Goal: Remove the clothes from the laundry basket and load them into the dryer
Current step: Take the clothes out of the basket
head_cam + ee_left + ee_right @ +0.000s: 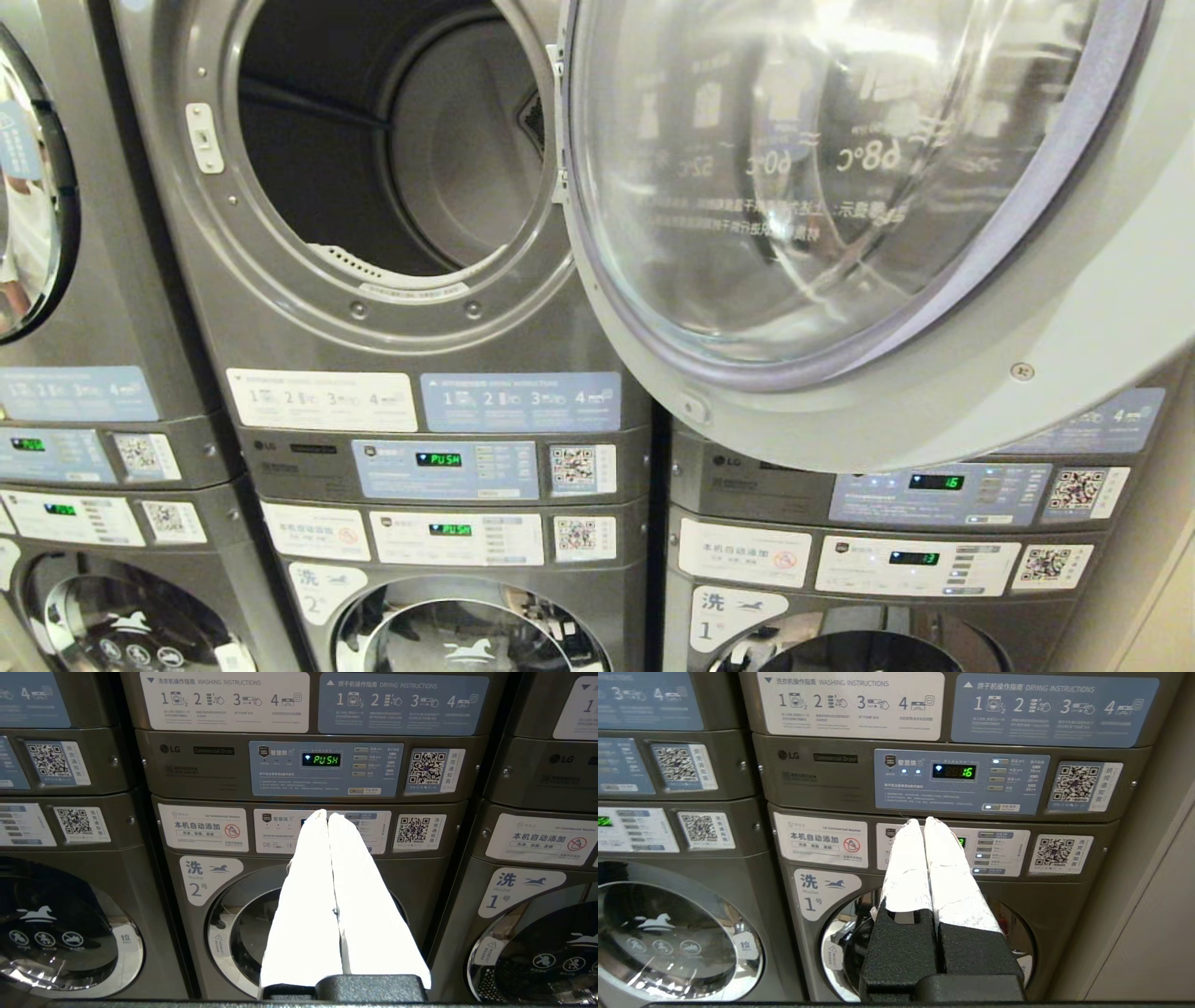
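dryer [392,187]: door [840,233] swung open, drum bare | left gripper [327,817]: closed, holding nothing | right gripper [923,825]: closed, holding nothing

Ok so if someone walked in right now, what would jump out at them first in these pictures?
The big round glass dryer door swung wide open at upper right, with the dark empty steel drum beside it at upper centre. Below, a green PUSH display glows on the grey control panel. Each wrist view shows a white-fingered pincer, left pincer and right pincer, shut and empty, facing the lower washers.
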